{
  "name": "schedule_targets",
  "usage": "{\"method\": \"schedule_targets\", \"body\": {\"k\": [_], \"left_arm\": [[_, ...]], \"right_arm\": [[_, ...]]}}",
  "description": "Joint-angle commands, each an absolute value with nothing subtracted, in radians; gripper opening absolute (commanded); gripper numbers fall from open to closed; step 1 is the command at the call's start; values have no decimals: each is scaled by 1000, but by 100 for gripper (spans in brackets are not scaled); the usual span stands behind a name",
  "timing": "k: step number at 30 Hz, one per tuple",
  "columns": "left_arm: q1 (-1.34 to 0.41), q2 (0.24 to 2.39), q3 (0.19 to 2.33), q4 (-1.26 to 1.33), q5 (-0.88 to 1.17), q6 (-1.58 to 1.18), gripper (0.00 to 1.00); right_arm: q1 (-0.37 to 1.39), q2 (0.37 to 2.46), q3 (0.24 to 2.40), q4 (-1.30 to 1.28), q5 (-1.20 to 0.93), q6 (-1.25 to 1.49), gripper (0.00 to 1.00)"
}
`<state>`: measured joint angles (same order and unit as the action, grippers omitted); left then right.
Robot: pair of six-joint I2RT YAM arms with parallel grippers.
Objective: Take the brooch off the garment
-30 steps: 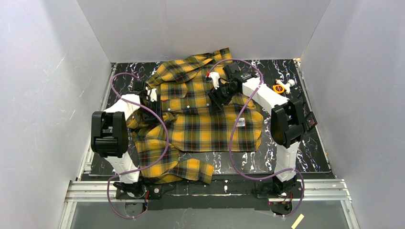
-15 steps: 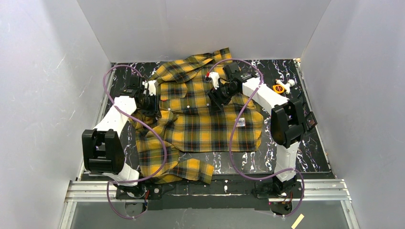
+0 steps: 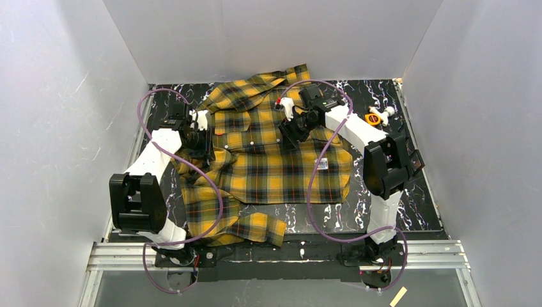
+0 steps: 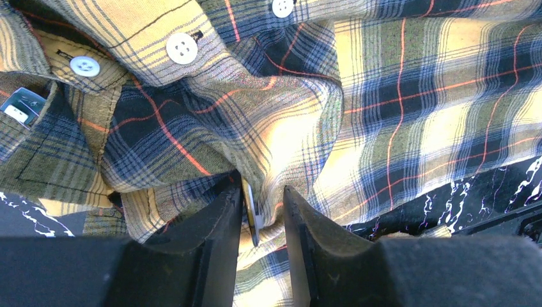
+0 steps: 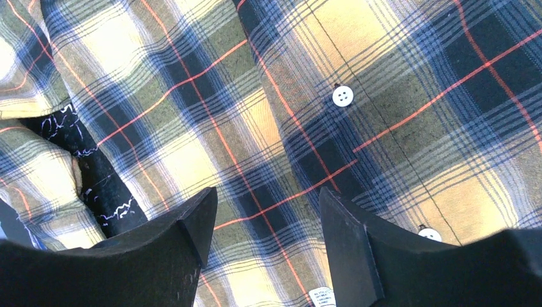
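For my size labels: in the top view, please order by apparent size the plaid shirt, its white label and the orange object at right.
1. plaid shirt, by far the largest.
2. orange object and white label: both tiny and nearly alike, so I leave them unranked.

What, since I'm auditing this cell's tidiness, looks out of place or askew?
The garment lies crumpled and skewed, one sleeve bunched at the near edge of the mat. A fold puckers up at the fingertips of the left gripper. A small orange-and-white object sits alone, far right.

White arms, black joints, purple cables
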<state>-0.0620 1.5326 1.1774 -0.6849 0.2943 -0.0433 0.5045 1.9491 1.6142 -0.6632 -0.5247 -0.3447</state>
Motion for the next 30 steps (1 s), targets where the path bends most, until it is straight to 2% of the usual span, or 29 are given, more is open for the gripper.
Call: {"method": "schedule_targets", "body": {"k": [1,16,19,25,30], "left_arm": [[-41,1507,1187,-720,294,-19,29],[-15,1545,1176,-720,325,-25,19],[-15,1554,1182,-716,327,-26,15],[-15,1543,1204,-734,317,-22,1],[-15,1518,1223,-768,309,-5,0]], "right_arm": [[508,1889,1603,-641,-546,-351,68],[509,1890,1601,-641,-549,-351,66],[509,1891,1604,-641,-549,-351,66],[511,1893,1610,-637,-573,-346,64],[525,1904,1617,-622,-609,-331,64]]}}
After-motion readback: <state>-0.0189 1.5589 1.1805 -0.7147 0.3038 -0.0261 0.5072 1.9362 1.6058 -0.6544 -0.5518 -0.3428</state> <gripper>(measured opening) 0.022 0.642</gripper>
